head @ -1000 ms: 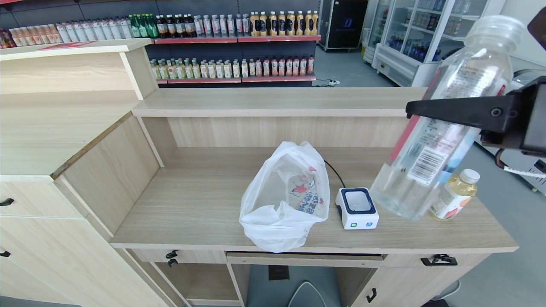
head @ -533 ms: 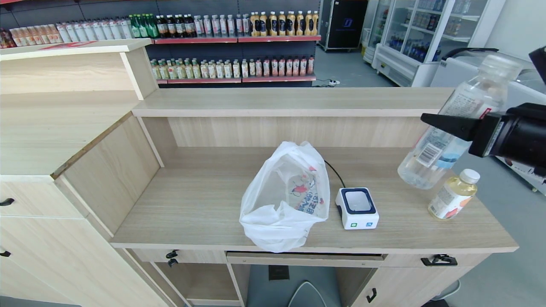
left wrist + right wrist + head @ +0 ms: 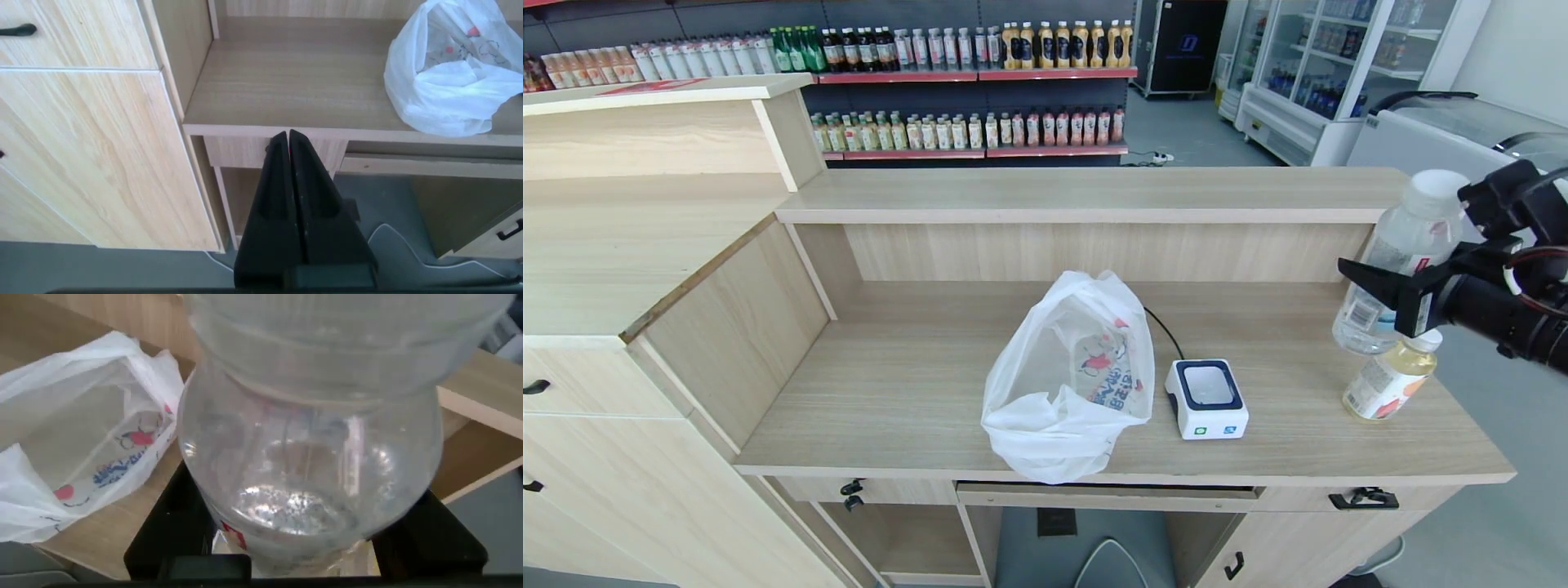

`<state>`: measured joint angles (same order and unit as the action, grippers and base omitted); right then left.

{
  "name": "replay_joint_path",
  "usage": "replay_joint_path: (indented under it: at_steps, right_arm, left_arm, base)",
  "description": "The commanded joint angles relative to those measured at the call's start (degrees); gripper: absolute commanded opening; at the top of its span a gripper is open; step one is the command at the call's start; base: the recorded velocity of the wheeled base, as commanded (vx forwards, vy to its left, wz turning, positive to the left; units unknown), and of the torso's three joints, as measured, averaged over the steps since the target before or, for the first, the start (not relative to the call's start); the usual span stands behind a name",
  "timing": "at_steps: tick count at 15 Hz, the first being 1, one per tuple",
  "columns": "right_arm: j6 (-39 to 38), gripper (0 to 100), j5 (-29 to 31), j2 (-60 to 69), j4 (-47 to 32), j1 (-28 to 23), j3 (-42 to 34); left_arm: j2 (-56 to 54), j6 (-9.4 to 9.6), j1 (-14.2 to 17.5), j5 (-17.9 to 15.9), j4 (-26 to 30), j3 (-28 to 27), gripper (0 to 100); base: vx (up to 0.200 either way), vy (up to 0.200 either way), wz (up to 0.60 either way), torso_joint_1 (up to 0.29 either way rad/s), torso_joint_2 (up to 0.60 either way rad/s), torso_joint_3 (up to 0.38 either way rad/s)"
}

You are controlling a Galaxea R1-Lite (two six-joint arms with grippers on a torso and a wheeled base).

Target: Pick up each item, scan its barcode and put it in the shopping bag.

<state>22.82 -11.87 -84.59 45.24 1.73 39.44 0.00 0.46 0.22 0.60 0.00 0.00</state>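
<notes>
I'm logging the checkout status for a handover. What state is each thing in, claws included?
Water bottle, capped, tilted, held off the counter by the right claw.
Right claw, shut on the water bottle.
Left claw, shut, empty.
Yellow drink bottle, capped, upright on the counter.
Shopping bag, open, a printed packet inside.
Scanner, on the counter, window up.

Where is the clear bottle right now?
In the head view the clear bottle is at the far right. The right gripper holds it tilted in the air over the counter's right end, by the yellow bottle, right of the scanner.
</notes>
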Motion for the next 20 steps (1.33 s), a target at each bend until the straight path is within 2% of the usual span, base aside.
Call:
replay_joint_path:
  at_steps: [1,3,4,9,10,12,13,15,17,20]
  right_arm:
    - [1.96,0,0.01,-1.01,0.02,-2.08,-0.41]
    - [8.73,0,-0.17,-1.81,0.02,-5.07,-0.33]
    - [9.17,0,-0.87,-2.25,0.46,-5.16,-0.24]
    - [21.04,0,-6.06,-6.55,5.03,-5.51,0.03]
    - [23.85,0,-8.6,-7.87,6.0,-6.04,0.2]
    - [27.54,0,-17.48,-10.16,5.47,-8.5,1.52]
    - [30.62,0,-25.48,-12.97,3.72,-10.7,2.93]
    - [42.39,0,-34.8,-17.63,1.52,-15.97,6.09]
    - [51.45,0,-38.58,-20.79,-2.61,-17.82,8.55]
    - [51.8,0,-40.33,-23.43,-4.46,-18.96,10.05]
  left_arm:
    - [0.0,0.06,0.04,0.02,0.0,0.0,0]
    - [0.0,0.06,0.04,0.02,0.0,0.0,0]
    - [0.0,-0.02,0.04,0.02,0.0,0.0,0]
    - [0.0,-0.02,0.04,0.02,0.0,0.0,0]
    - [0.0,-0.02,0.04,0.02,0.0,0.0,0]
    - [0.0,-0.02,0.04,0.02,0.0,0.0,0]
    - [0.0,-0.02,0.04,0.02,0.0,0.0,0]
    - [0.0,-0.02,0.04,0.02,0.0,0.0,0]
    - [0.0,-0.02,0.04,0.02,0.0,0.0,0]
    - [0.0,-0.02,0.04,0.02,0.0,0.0,0]
  base:
    - [0.0,0.0,0.0,0.0,0.0,0.0]
    - [0.0,0.0,0.0,0.0,0.0,0.0]
    - [0.0,0.0,0.0,0.0,0.0,0.0]
    - [0.0,0.0,0.6,0.001,0.01,0.004]
    - [0.0,0.0,0.6,0.002,0.01,0.002]
    - [0.0,0.0,0.6,0.007,0.0,0.0]
    - [0.0,0.0,0.0,0.0,0.0,0.0]
    - [0.0,0.0,0.0,0.0,0.0,0.0]
    - [0.0,0.0,0.0,0.0,0.0,0.0]
    - [0.0,0.0,0.0,0.0,0.0,0.0]
